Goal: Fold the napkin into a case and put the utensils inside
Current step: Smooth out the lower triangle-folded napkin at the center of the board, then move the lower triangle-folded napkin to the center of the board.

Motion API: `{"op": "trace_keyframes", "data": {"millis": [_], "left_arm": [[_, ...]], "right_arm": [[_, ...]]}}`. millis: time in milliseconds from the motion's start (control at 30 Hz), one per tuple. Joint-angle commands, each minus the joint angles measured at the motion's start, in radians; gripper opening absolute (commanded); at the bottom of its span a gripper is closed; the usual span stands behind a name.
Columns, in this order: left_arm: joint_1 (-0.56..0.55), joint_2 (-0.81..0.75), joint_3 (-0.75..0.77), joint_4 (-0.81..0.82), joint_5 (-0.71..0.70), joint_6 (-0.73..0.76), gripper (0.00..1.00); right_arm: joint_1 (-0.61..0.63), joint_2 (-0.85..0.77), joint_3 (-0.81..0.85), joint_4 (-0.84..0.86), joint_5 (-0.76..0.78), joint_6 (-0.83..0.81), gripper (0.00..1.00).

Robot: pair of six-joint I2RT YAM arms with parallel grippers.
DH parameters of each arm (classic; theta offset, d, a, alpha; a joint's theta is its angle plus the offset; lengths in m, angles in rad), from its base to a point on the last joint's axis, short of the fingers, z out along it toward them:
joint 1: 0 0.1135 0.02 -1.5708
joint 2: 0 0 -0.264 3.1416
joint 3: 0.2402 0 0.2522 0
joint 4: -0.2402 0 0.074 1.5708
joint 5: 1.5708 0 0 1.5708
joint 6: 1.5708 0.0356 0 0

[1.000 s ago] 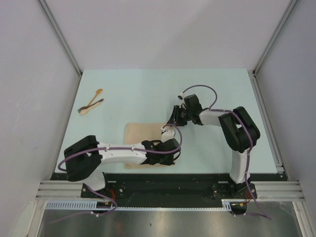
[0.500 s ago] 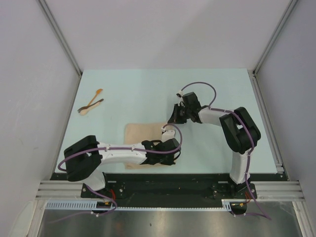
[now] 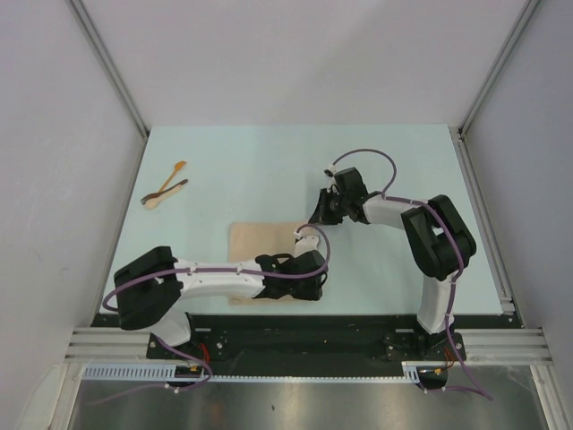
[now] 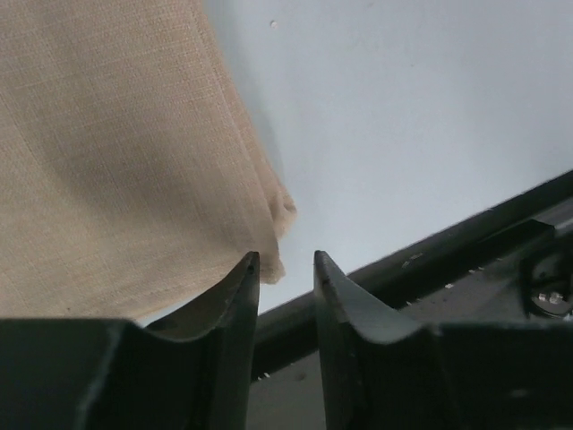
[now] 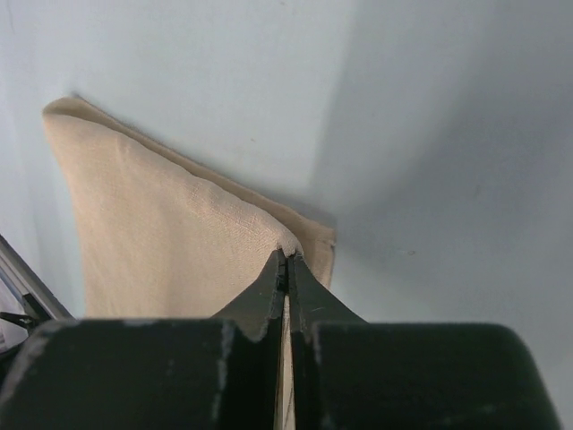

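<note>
Near the middle of the pale table (image 3: 269, 161), the right gripper (image 5: 286, 265) pinches the far right corner of the folded napkin (image 3: 258, 247), fingers tight on the cloth. The left gripper (image 4: 286, 267) stands narrowly parted and empty, just off the near right corner. The utensils (image 3: 165, 188) lie crossed, well apart at far left.

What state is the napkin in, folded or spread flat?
Folded: the napkin shows stacked layers at the corner that the right tool pinches.

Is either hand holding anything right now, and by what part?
Right hand pinches the napkin at its far right corner; left hand is open, holding nothing.
</note>
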Motion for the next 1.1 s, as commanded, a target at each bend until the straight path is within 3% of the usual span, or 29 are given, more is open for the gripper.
{"op": "trace_keyframes", "data": {"millis": [0,33,133,267,433,533,667,767,967,1067], "left_arm": [[0.0,-0.128,0.002,0.021,0.038,0.005,0.45],[0.011,-0.186,-0.004,0.023,0.048,0.008,0.48],[0.048,-0.292,-0.035,0.012,0.073,0.01,0.56],[0.111,-0.542,-0.082,-0.034,0.067,0.022,0.57],[0.213,-0.747,-0.144,-0.1,0.079,0.05,0.58],[0.265,-0.831,-0.162,-0.118,0.122,0.08,0.59],[0.292,-0.889,-0.167,-0.129,0.188,0.114,0.59],[0.296,-0.923,-0.178,-0.109,0.237,0.134,0.6],[0.309,-0.974,-0.184,-0.12,0.295,0.166,0.6],[0.33,-0.972,-0.167,-0.167,0.306,0.189,0.62]], "right_arm": [[-0.017,0.026,0.021,-0.035,0.022,-0.058,0.06],[-0.019,0.027,0.045,-0.054,0.025,-0.072,0.19],[-0.013,-0.019,0.061,-0.147,0.073,-0.126,0.43],[0.007,-0.132,0.004,-0.267,0.128,-0.151,0.55],[0.102,-0.324,-0.212,-0.224,0.05,-0.053,0.65],[0.171,-0.413,-0.364,-0.108,0.027,0.027,0.67],[0.297,-0.485,-0.438,-0.094,0.091,0.102,0.68],[0.323,-0.493,-0.464,-0.077,0.119,0.124,0.66],[0.337,-0.427,-0.469,-0.011,0.116,0.141,0.51],[0.334,-0.373,-0.466,-0.003,0.113,0.155,0.36]]}}
